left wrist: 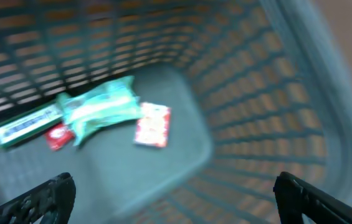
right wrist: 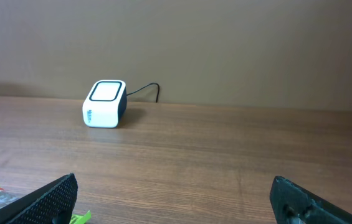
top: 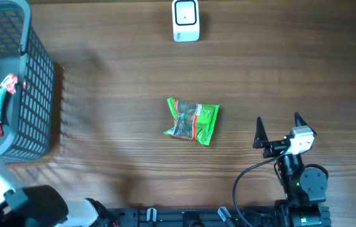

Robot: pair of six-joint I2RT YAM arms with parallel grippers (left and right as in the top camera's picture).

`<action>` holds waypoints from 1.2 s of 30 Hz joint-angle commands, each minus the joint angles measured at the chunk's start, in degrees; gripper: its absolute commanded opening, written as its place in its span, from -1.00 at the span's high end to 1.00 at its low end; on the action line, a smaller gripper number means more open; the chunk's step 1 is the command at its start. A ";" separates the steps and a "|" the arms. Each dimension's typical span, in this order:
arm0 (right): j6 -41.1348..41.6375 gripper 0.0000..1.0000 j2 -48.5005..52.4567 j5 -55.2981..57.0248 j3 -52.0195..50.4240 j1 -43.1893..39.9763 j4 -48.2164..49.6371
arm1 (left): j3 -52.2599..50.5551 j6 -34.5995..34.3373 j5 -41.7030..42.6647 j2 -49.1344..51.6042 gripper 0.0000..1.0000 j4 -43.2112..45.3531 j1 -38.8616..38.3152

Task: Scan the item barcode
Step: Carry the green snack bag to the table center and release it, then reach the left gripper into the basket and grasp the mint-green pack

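Green snack packet (top: 192, 120) lies flat below the scanner (top: 185, 20), unheld. Right gripper (top: 279, 130) spread wide, just right of it; left gripper (left wrist: 176, 196) spread over the basket (top: 36, 82). Barcode side probably hidden; pinch an edge, turn it toward the scanner.

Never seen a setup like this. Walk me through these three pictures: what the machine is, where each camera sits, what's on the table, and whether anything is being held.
This is a robot with two arms at a wooden table, each ending in a two-finger gripper.

The overhead view looks straight down. A green snack packet lies mid-table, a small white barcode scanner stands at the far edge, and a grey plastic basket sits on the left.

The left wrist camera rides on the left arm and looks down into the basket, where a few packets lie; the picture is blurred. The left gripper is open and holds nothing.

The right wrist camera looks across the table at the scanner. The right gripper is open and empty too.
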 commanded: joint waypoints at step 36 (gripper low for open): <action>0.15 -0.99 -0.26 -0.72 -0.04 -0.13 0.15 | -14.49 -0.57 -4.70 24.24 0.92 16.37 7.13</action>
